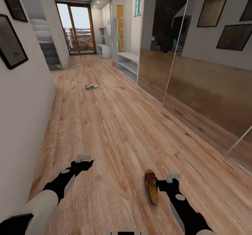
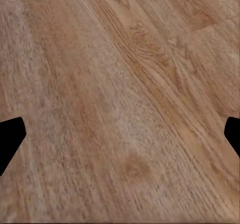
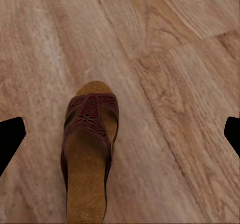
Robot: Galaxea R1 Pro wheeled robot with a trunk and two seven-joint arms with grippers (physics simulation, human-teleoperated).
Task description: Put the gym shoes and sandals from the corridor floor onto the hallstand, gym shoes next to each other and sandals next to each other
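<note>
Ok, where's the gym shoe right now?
In the head view the gym shoe lies on the floor far down the corridor, left of the grey rack, well beyond the sandal by the right hand.

Sandal (image 1: 151,186) flat on corridor floor (image 1: 115,130), near, 5 o'clock, just left of right claw (image 1: 161,183). Left claw (image 1: 86,165) at 7 o'clock, well apart from sandal. Gym shoe (image 1: 91,86) far ahead, 12 o'clock, on floor. Hallstand (image 1: 128,64) beyond, 1 o'clock, against right wall.
</note>
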